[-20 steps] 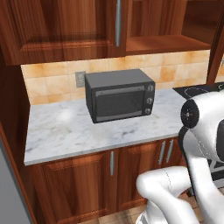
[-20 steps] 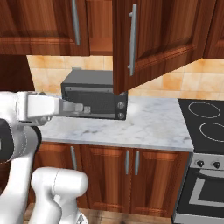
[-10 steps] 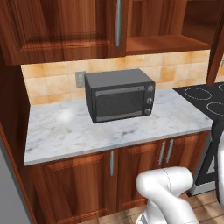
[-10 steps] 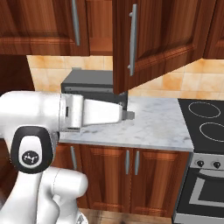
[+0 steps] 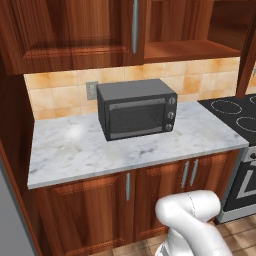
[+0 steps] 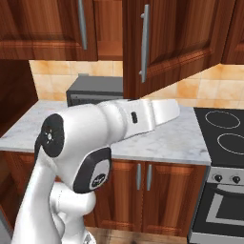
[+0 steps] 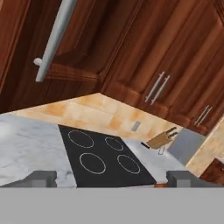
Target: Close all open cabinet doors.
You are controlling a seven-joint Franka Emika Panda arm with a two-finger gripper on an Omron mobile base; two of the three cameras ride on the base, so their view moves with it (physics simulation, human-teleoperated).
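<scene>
- One tall reddish-brown glossy wooden upper cabinet door (image 6: 183,40) with a raised panel and a long vertical silver bar handle (image 6: 144,43) stands swung out over the grey-veined white marble desk (image 6: 176,138), its handle edge toward the room; beside it the open cabinet's wooden shelf (image 5: 187,49) shows bare.
- Next to it, the neighbouring upper door (image 5: 70,30) of the same wood lies flush with its frame and looks already shut.
- Seen from the hand camera, the robot's hand (image 7: 111,177) has its two dark fingertips (image 7: 41,177) spread wide with nothing between them, pointing across the black four-ring cooktop (image 7: 103,159) with a silver bar handle (image 7: 54,37) slanting overhead.
- Judged from this pose, the step in hand is the approach: the white arm (image 6: 119,121) reaches out level beneath the open door.
- To do it well, the hand should probably meet the door's outer face near the handle edge, far from the hinge, and push in a steady arc until the door seats flush; no grasp seems needed.
- Risks: clipping the door's bottom edge from below, or knocking the dark grey box-shaped toaster oven (image 5: 136,114) on the desk.
- No brand, label or writing can be read anywhere.
</scene>
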